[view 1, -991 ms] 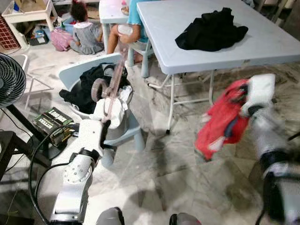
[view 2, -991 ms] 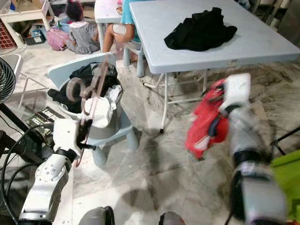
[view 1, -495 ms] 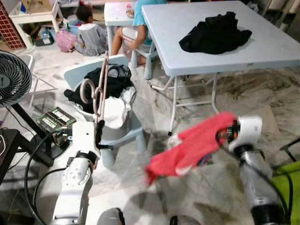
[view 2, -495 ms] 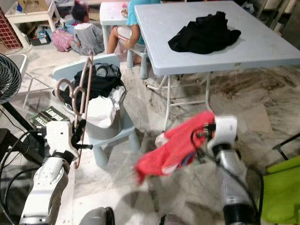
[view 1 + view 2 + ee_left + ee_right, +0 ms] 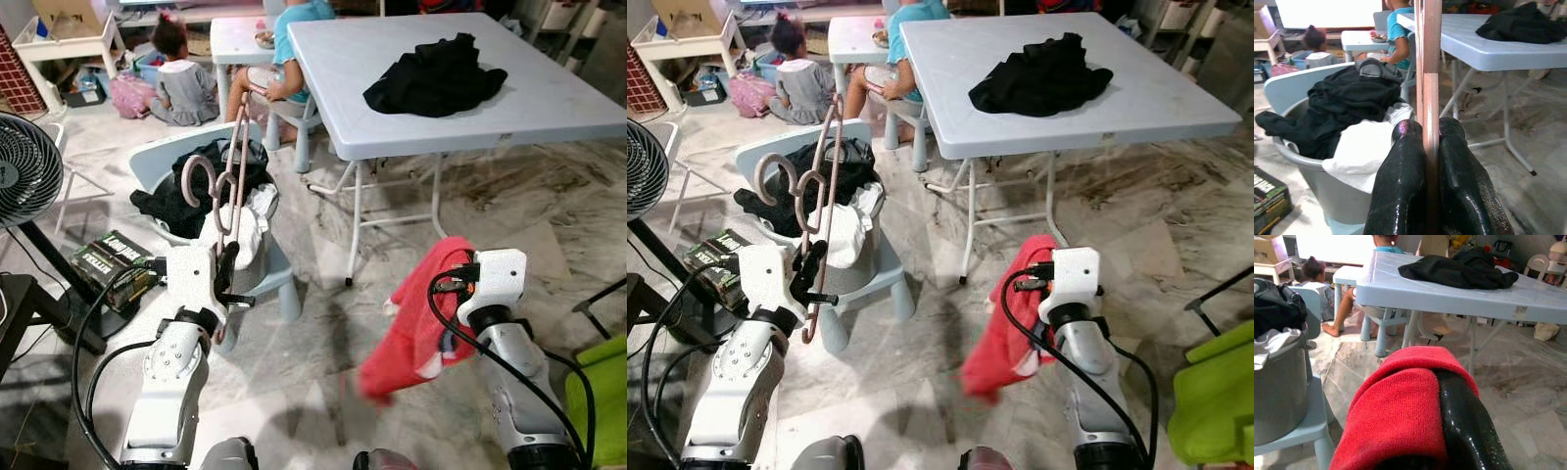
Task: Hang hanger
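Marble floor (image 5: 392, 245) surrounds us; our left gripper (image 5: 1425, 142) clamps the pink hanger (image 5: 230, 166) upright, right gripper (image 5: 1449, 401) seemingly pinching red cloth (image 5: 416, 323), which may slip off.

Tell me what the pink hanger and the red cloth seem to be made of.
Slim pink hanger: likely plastic or coated metal; smooth, faintly glossy, rigid thin bars. Soft red cloth: seems terry or fleece; matte, nubby surface in the right wrist view, draping limp.

marble floor (image 5: 411, 245), folding table (image 5: 549, 98), fan (image 5: 24, 166)
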Controlling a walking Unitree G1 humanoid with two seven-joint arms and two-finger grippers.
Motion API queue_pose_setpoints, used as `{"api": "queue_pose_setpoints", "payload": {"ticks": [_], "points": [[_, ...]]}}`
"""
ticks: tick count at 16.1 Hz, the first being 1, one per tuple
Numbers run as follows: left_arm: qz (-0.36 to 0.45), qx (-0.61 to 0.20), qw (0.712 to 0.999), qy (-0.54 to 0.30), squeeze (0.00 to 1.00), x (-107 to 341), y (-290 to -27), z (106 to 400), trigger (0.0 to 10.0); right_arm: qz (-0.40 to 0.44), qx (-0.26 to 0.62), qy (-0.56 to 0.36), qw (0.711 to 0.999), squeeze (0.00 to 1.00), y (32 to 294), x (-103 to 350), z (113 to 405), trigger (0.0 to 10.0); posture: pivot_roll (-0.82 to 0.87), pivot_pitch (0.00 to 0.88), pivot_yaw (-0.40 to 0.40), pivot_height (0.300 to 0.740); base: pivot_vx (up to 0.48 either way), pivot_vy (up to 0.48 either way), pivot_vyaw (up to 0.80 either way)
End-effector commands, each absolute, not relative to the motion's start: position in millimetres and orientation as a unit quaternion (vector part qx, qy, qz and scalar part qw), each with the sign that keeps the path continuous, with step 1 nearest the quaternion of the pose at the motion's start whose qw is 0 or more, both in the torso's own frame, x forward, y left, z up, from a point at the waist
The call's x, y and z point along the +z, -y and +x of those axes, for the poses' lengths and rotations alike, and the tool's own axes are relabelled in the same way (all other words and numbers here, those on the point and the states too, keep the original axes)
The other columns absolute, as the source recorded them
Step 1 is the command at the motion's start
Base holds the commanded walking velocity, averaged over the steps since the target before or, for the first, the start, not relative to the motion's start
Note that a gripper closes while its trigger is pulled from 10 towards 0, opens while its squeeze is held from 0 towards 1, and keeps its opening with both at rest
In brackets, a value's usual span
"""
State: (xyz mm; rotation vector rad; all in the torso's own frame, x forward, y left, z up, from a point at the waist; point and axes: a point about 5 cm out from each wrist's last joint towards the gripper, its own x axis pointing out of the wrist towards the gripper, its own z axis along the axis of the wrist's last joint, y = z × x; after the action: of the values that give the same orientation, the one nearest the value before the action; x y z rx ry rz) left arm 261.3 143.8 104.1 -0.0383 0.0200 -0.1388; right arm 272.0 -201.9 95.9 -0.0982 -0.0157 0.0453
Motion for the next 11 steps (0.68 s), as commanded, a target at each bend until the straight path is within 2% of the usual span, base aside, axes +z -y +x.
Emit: {"api": "queue_pose_setpoints", "payload": {"ticks": [1, 8, 9, 10, 11], "points": [[-0.023, -0.076, 0.997, 0.009, 0.00, 113.4, -143.0, 263.7, 10.0, -0.049, 0.019, 0.028, 0.998, 0.00, 201.2, 107.8, 273.7, 0.0, -0.03, 0.028, -0.004, 0.740, 0.289, 0.000, 0.00], [-0.034, -0.080, 0.996, 0.011, 0.00, 115.5, -143.2, 265.8, 10.0, -0.053, 0.018, 0.026, 0.998, 0.00, 203.1, 112.6, 279.6, 0.0, -0.03, 0.035, -0.006, 0.740, 0.388, 0.000, 0.00], [-0.037, -0.082, 0.996, 0.010, 0.00, 115.3, -142.3, 265.9, 10.0, -0.053, 0.019, 0.027, 0.998, 0.00, 203.1, 113.5, 280.5, 0.7, -0.03, 0.036, -0.009, 0.740, 0.480, 0.000, 0.00], [-0.037, -0.083, 0.996, 0.010, 0.00, 115.3, -142.0, 265.9, 10.0, -0.053, 0.019, 0.027, 0.998, 0.00, 202.9, 114.0, 280.9, 0.8, -0.03, 0.037, -0.010, 0.740, 0.480, 0.000, 0.00], [-0.038, -0.082, 0.996, 0.010, 0.00, 115.1, -141.7, 265.8, 10.0, -0.054, 0.019, 0.027, 0.998, 0.00, 203.0, 114.2, 281.2, 1.3, -0.03, 0.037, -0.012, 0.740, 0.480, 0.000, 0.00]]}}
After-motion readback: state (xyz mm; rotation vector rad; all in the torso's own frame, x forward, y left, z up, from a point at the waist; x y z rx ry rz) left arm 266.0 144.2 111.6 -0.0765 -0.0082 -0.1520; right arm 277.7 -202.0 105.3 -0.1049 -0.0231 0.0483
